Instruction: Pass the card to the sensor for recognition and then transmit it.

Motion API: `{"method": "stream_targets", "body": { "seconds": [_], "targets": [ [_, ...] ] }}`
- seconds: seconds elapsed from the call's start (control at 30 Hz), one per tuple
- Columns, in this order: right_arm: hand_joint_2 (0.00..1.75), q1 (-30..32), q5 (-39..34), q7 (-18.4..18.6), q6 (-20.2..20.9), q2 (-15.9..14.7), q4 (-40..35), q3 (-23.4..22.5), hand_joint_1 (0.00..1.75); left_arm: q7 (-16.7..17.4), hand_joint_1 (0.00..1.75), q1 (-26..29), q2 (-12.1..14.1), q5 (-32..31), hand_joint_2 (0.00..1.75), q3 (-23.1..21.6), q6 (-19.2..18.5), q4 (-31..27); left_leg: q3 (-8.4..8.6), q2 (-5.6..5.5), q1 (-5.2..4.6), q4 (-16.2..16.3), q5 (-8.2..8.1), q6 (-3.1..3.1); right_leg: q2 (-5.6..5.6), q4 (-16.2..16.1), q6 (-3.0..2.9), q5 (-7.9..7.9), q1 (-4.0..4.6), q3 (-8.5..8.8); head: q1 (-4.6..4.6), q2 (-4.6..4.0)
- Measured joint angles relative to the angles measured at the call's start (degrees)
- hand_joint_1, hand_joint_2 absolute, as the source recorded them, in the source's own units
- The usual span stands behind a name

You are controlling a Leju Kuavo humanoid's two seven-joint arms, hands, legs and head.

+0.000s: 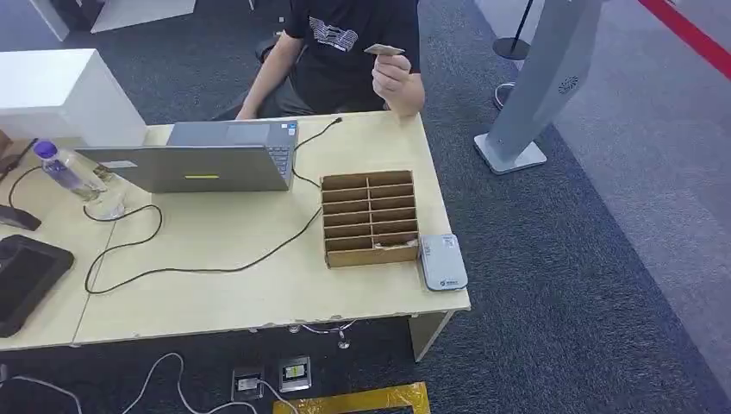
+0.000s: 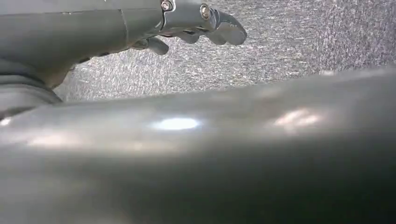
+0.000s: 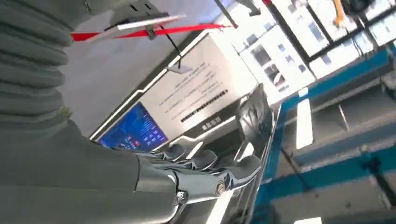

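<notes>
Head view: person's hand (image 1: 394,76) offers card (image 1: 384,50) above counter (image 1: 259,285) for handover; left hand (image 2: 196,25) and right hand (image 3: 205,170) loosely extended, empty.

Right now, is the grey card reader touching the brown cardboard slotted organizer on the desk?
Touching, as far as the head view shows: the grey card reader lies against the brown cardboard slotted organizer at its right front corner, no gap visible.

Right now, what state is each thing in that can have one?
card: held up by the person's hand, off the table
laptop: open, cable not plugged in
bottle: upright, capped
card box: slots look empty
card reader: flat by the box, nothing on it
left hand: holding nothing
right hand: holding nothing
</notes>
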Motion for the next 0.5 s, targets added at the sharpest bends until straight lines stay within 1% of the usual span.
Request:
{"method": "stream_targets", "body": {
  "seconds": [0.07,0.13,0.27,0.4,0.5],
  "targets": [
    [1.75,1.59,1.62,0.92,1.02,0.96,0.00,2.67,0.00,0.00,0.00,-0.01,0.02,-0.13,0.00,0.00,-0.44,0.00,0.04,0.05,0.02,0.00,0.00,0.00,0.06,0.00,0.00,0.00,0.02,0.02,0.02,0.00],
    [1.75,3.73,2.36,1.42,0.87,1.99,0.00,5.07,0.00,0.00,0.00,-0.03,0.02,-0.31,0.00,0.00,-0.70,0.00,0.07,0.12,0.01,0.01,0.00,0.00,0.13,0.00,-0.03,0.03,0.01,-0.01,0.00,0.00],
    [1.75,6.28,2.73,1.68,0.78,2.99,0.00,8.21,0.00,0.00,0.00,-0.02,0.17,-0.41,0.00,0.00,-0.90,0.00,0.06,0.07,0.02,0.03,0.00,-0.01,0.05,0.00,-0.04,0.04,0.02,-0.03,0.00,0.00],
    [1.75,6.81,3.34,1.92,1.77,3.19,0.00,10.70,0.00,0.00,0.00,0.25,0.22,-0.52,0.00,0.00,-1.11,0.00,0.00,0.02,0.02,0.02,0.00,-0.01,0.03,0.00,-0.05,0.03,0.03,-0.05,0.00,0.00],
    [1.75,9.15,4.55,2.73,2.29,3.17,0.00,12.39,0.00,0.00,0.00,0.23,0.33,-1.20,0.00,-0.02,-2.14,0.00,0.03,0.05,0.07,0.01,-0.03,-0.02,0.09,-0.04,-0.06,0.03,0.07,-0.02,0.00,0.00]
  ]
}}
